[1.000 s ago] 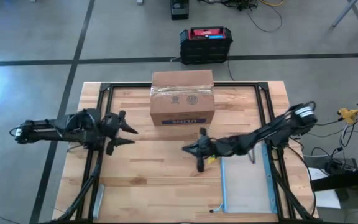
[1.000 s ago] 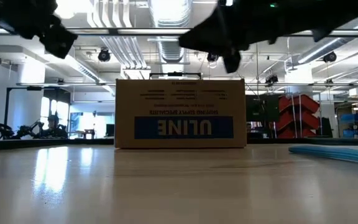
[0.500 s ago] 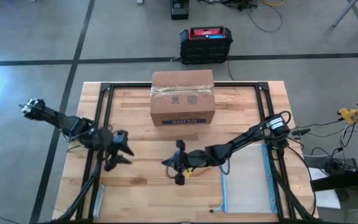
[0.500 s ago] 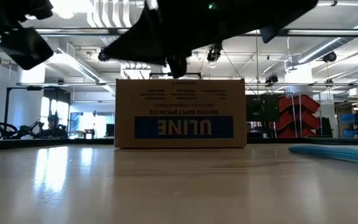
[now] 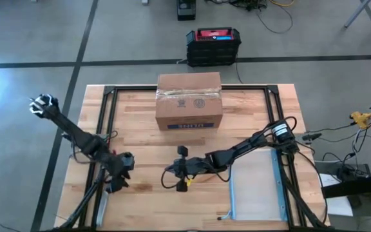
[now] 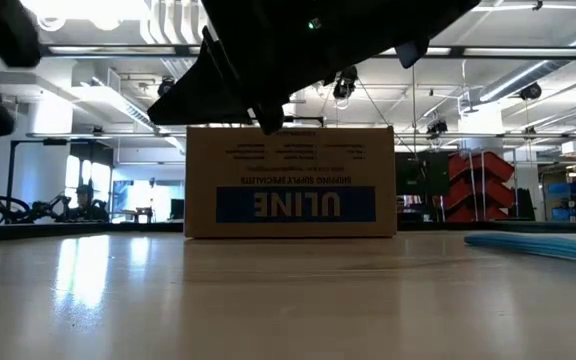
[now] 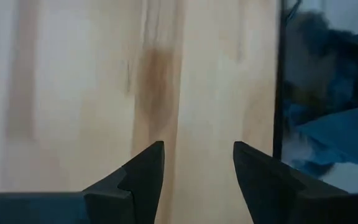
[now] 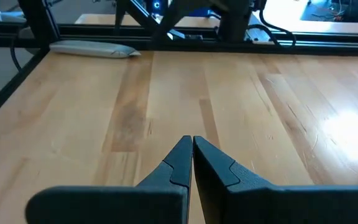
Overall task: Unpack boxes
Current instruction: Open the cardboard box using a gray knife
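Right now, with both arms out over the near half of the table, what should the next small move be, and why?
Probably bring the left gripper back toward the cardboard box. The box sits taped shut at the table's far side, untouched, while both grippers hang over bare wood, the right gripper shut and empty.

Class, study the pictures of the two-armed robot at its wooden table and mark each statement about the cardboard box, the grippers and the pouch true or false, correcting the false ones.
1. The ULINE cardboard box has its flaps open. False: it is taped shut.
2. The right gripper is shut and holds nothing. True.
3. The left gripper grips the box. False: its fingers stand apart over bare table, well away from the box.
4. The clear blue-edged pouch lies flat near the table's right side. True.
5. The black crate with red top sits on the table. False: it stands on the floor beyond the table.
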Available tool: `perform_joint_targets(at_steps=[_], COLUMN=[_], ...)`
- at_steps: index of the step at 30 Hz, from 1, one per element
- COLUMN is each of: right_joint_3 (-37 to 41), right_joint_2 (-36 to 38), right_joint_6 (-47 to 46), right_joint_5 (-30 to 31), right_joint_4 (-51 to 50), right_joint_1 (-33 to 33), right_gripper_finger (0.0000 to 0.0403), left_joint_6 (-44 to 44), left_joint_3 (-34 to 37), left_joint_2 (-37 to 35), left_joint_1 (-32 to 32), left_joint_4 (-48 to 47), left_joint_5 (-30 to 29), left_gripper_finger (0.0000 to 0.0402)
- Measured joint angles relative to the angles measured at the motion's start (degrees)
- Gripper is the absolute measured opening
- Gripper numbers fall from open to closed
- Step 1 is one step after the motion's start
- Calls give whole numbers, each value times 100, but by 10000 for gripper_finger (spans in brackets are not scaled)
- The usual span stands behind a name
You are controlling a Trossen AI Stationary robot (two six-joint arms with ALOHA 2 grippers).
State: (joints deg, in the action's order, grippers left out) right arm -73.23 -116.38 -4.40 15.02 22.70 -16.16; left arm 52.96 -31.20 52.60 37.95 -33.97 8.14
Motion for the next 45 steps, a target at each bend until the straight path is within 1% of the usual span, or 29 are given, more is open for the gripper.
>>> perform_joint_targets(at_steps=[3,8,12,14,17,20,25,31,36,38,41,42,45], right_joint_3=[0,0,0,0,0,0,0,11,11,11,11,11,9], right_joint_2=[-2,-2,-2,-2,-2,-2,-2,-2,-2,1,62,96,217], right_joint_6=[3,4,0,0,-56,-216,-234,-238,-201,-97,-22,-14,-7], right_joint_5=[-1,5,2,3,5,5,6,5,2,3,1,1,2], right_joint_4=[21,26,38,45,75,66,68,25,17,10,-47,-84,-341], right_joint_1=[40,100,93,91,82,74,22,2,-82,-132,-217,-239,-315], right_gripper_finger=[0,0,0,0,0,0,0,0,0,0,0,0,0], left_joint_6=[635,1335,1577,1667,1744,1767,1769,1771,1710,1675,1555,1487,1212], left_joint_3=[-16,-318,-895,-1248,-1797,-2108,-2170,-2170,-2182,-2190,-2190,-2192,-2203], left_joint_2=[413,1221,1821,2108,2574,3036,3677,4194,4433,4465,4422,4381,4254], left_joint_1=[441,1160,1539,1673,1852,2030,2262,2344,2344,2336,2257,2199,1914], left_joint_4=[-64,-98,-379,-760,-1395,-1758,-1555,-1502,-1457,-1455,-1448,-1425,-1393], left_joint_5=[32,47,66,147,265,645,1317,1616,1736,1634,1148,902,-146], left_gripper_finger=[150,84,25,6,4,1,0,0,0,0,0,0,0])
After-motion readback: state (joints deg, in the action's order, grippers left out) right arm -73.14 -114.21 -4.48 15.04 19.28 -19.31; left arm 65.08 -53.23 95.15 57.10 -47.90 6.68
